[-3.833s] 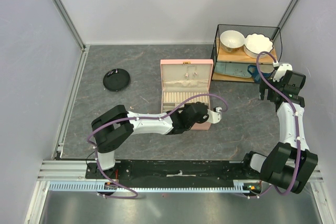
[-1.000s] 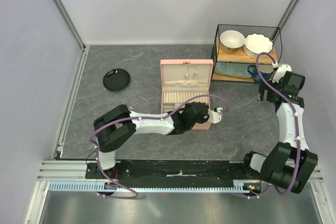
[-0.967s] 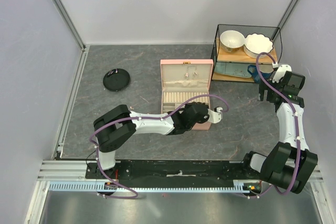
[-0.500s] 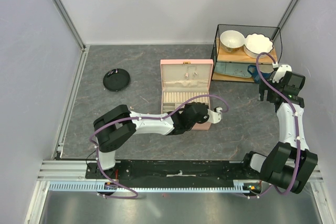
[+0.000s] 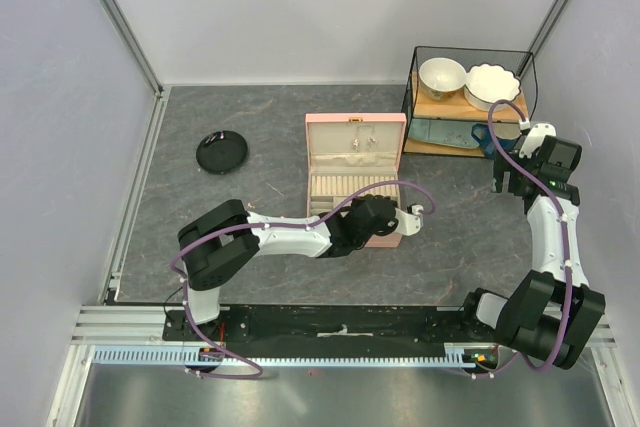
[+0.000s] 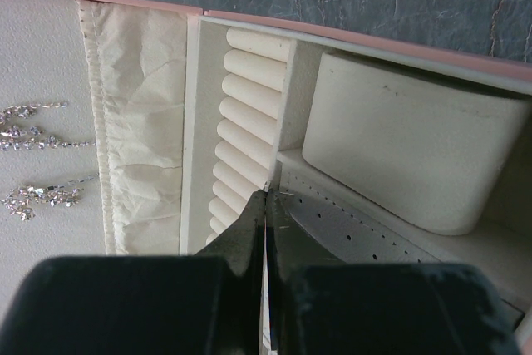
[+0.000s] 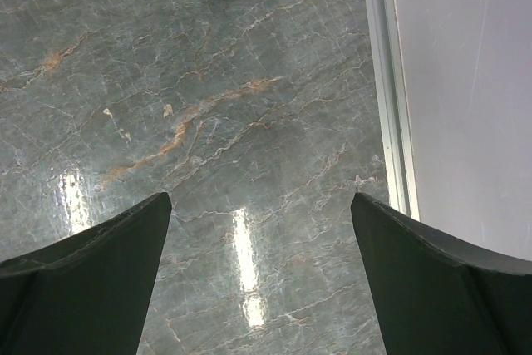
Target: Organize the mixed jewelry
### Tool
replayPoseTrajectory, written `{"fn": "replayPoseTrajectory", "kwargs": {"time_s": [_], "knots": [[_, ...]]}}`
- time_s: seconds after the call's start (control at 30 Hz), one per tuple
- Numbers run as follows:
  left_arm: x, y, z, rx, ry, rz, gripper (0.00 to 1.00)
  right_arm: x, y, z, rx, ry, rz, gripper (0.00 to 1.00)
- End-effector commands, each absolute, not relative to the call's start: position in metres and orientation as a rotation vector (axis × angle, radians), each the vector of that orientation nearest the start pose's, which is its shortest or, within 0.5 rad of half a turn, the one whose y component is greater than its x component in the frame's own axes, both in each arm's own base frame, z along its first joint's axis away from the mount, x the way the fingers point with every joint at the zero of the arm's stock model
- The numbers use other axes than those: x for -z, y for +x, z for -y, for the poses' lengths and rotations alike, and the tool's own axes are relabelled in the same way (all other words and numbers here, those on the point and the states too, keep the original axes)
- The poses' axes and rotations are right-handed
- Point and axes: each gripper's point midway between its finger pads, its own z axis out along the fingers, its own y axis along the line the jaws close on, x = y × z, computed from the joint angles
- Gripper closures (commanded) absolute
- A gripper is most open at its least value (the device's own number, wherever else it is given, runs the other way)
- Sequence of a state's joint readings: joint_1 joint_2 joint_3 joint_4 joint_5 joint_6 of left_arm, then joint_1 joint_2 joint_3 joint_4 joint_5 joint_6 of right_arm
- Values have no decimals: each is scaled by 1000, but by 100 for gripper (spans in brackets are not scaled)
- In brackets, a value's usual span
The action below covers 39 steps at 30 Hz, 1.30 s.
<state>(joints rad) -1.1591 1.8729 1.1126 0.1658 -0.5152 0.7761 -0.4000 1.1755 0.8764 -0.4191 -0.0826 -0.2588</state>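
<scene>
The pink box [image 5: 355,127] stands open mid-table. Sparkly pale earrings [image 6: 33,118] hang in its cream lid, and they also show in the top view [image 5: 357,143]. My left gripper [image 6: 268,191] is inside the box over the perforated earring board [image 6: 349,230], beside the ring rolls [image 6: 245,122] and a cream cushion [image 6: 407,164]. It is shut, with a tiny pale metallic piece [image 6: 270,182] pinched at its tips. In the top view the left gripper [image 5: 383,215] sits over the box's front right. My right gripper [image 7: 259,199] is open and empty above bare table by the right wall.
A black round dish [image 5: 221,153] lies at the left of the table. A black wire rack [image 5: 470,97] with two white bowls and blue items stands at the back right. The aluminium rail [image 7: 386,81] of the right wall runs close to the right gripper.
</scene>
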Motion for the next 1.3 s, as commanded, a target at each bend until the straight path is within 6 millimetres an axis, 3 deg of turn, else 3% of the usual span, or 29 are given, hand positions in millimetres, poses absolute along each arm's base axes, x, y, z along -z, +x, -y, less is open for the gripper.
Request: {"fn": "replayPoseTrajectory", "kwargs": {"time_s": [0.0, 1.27], "knots": [[-102, 289, 391, -310, 1553, -1408, 98, -157, 312, 127, 253, 103, -2249, 2], [-103, 285, 387, -298, 1560, -1419, 98, -158, 311, 127, 251, 103, -2247, 2]]}}
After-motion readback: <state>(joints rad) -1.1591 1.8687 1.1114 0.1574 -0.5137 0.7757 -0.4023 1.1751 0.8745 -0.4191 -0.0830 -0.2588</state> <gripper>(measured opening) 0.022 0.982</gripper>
